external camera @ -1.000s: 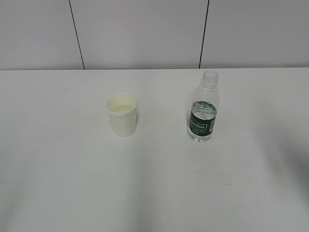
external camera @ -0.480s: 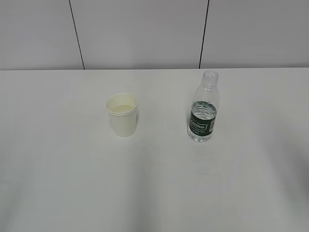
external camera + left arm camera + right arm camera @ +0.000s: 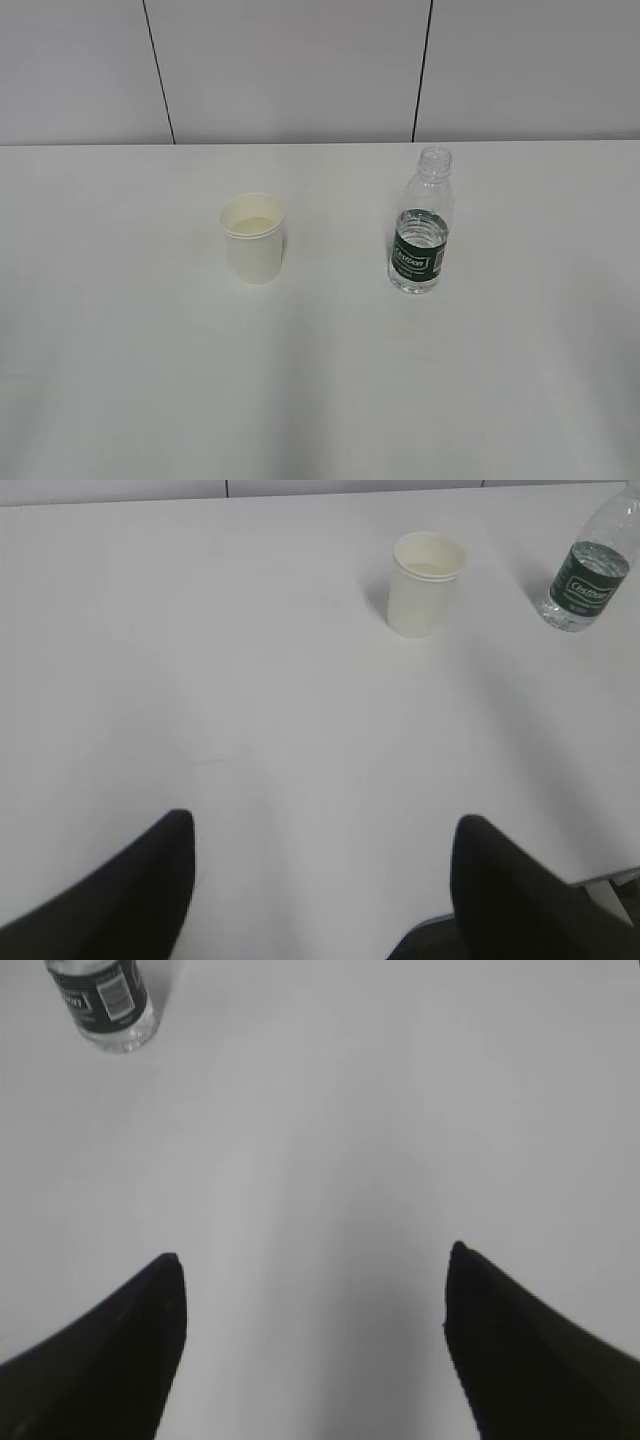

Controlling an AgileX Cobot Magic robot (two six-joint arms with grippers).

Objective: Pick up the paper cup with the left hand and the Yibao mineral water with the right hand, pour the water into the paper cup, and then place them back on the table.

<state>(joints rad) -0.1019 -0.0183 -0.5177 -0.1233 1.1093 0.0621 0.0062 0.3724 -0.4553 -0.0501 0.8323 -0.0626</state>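
The cream-white paper cup (image 3: 254, 238) stands upright on the white table (image 3: 120, 330), left of centre, with clear liquid inside. It also shows in the left wrist view (image 3: 425, 583). The capless Yibao bottle (image 3: 422, 225) with its dark green label stands upright to the cup's right, with water up to the label's top. It shows in the left wrist view (image 3: 590, 568) and the right wrist view (image 3: 103, 998). My left gripper (image 3: 320, 825) is open and empty, well short of the cup. My right gripper (image 3: 312, 1257) is open and empty, away from the bottle. Neither arm shows in the exterior view.
A grey panelled wall (image 3: 300, 70) with two dark seams stands behind the table's far edge. The table's near edge (image 3: 600, 880) shows at the lower right of the left wrist view.
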